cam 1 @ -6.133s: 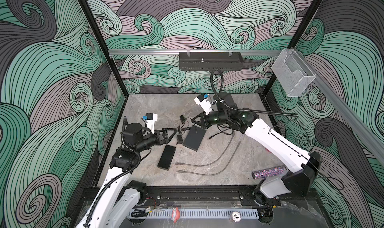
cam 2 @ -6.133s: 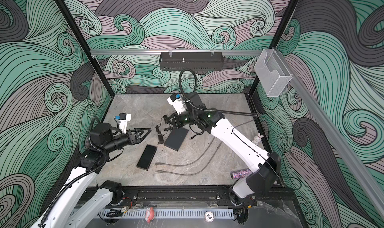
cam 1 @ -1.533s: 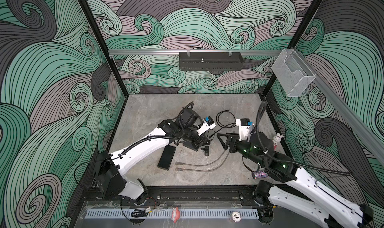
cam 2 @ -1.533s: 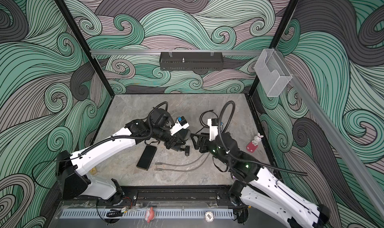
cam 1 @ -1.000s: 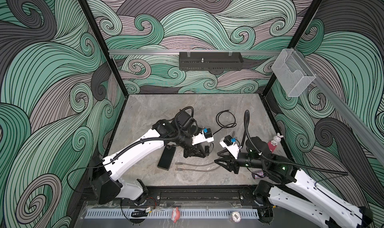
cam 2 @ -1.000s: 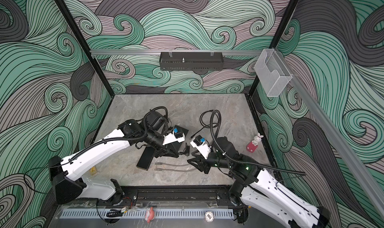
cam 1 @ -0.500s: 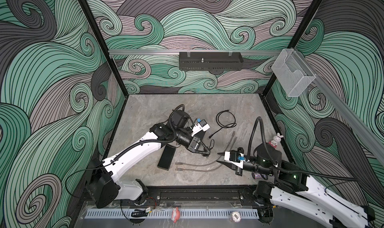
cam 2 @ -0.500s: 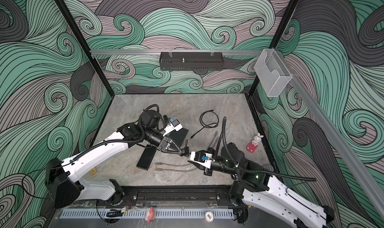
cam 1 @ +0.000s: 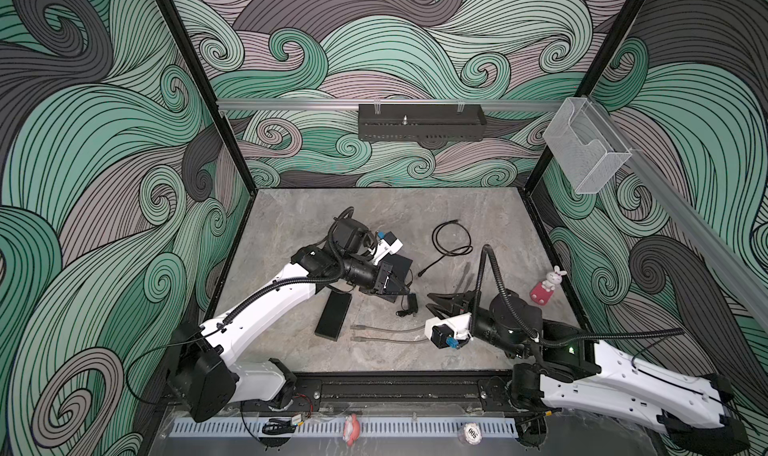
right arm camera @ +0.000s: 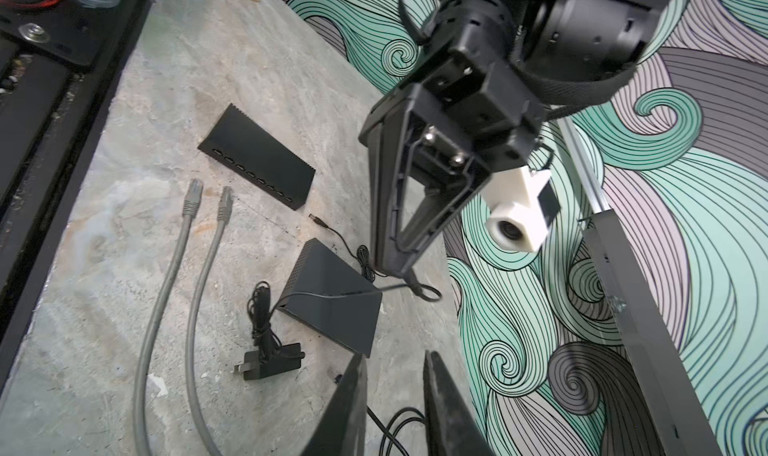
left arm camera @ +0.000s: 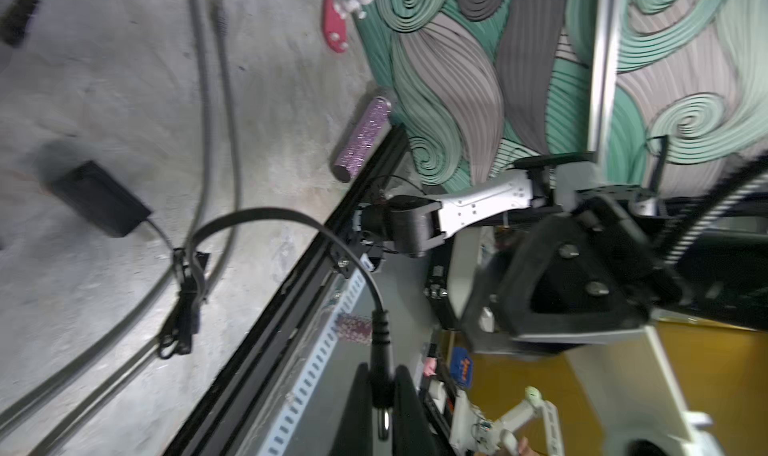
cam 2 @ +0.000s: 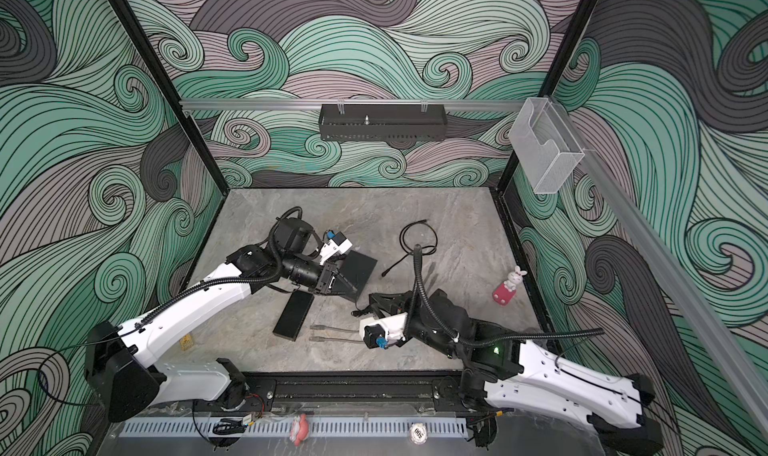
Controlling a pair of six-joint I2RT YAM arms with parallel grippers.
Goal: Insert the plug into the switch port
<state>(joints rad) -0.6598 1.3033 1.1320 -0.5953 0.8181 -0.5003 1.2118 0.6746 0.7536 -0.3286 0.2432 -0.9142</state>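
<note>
**Teal Swirls, Grey Stone, Black Gear**

The walls (cam 1: 104, 162) carry swirling waves in teal, mauve and charcoal, ruled with thin black lines. The tabletop (cam 1: 299, 225) is mottled grey, like stone. The switch (cam 1: 333, 316), box (cam 1: 400, 263), adapter (right arm camera: 272, 364) and plug (left arm camera: 382, 370) are black. Two cables (cam 1: 386, 333) are pale grey. A toy (cam 1: 547, 287) is pink-red with a white rabbit. A tube (left arm camera: 363, 138) glitters purple. The left arm (cam 1: 266, 308) and right arm (cam 1: 623, 375) are white with black joints.

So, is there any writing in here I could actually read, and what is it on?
"500", seen upside down: on the round white disc at the front edge.
Small yellow sticker: has markings, but they are too small to read.
Nothing else is legible.
</note>
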